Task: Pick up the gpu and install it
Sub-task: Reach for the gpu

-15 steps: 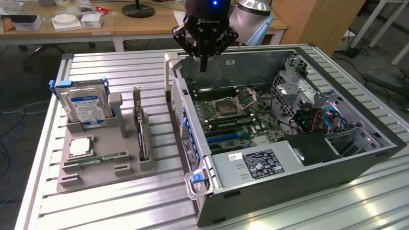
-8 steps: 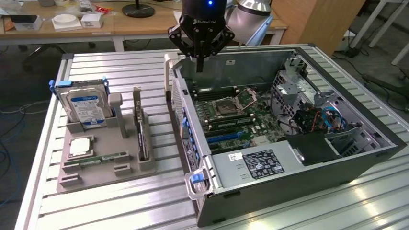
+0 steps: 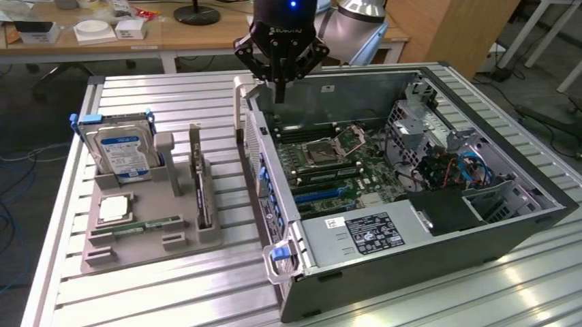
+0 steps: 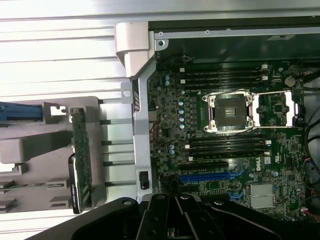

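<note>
Claw clenched over the case, gpu in its holder

Your claw [image 3: 279, 92] hangs with its fingers closed on nothing above the far edge of the open computer case [image 3: 509, 225], over the motherboard [image 3: 364, 167]. The gpu [image 3: 201, 194] stands on edge in a slot of the grey holder [image 3: 136, 255] on the worktop [image 3: 155, 296], at the exterior view's left of the case, well apart from your claw. The hard drive [image 3: 123, 153] stands upright further left in the same holder.

Bright amb. light, glare on table [image 3: 509, 289], case [image 3: 409, 272] prob. dimmer.
</note>
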Robot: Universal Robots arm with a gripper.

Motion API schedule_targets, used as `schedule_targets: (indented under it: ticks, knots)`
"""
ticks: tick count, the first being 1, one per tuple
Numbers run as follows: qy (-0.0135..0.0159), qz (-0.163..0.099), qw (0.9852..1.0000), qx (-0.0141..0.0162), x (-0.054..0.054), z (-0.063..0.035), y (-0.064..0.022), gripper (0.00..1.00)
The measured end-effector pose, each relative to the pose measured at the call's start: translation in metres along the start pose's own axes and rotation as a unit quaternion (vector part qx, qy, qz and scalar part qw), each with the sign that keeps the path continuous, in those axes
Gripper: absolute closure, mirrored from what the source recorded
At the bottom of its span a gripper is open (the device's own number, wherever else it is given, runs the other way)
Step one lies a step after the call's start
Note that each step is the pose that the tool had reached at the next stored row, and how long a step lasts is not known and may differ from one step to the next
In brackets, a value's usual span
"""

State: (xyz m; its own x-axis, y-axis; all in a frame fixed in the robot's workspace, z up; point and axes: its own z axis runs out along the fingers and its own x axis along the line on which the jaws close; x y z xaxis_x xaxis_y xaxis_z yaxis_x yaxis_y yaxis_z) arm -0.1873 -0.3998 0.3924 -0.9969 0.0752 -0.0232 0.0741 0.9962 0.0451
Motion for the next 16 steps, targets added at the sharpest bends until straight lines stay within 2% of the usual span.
schedule_targets:
  ticks: [16]
  knots:
    - [-0.0001,0.000,1.0000,0.0000,0.020,-0.0004,-0.0017,0.90]
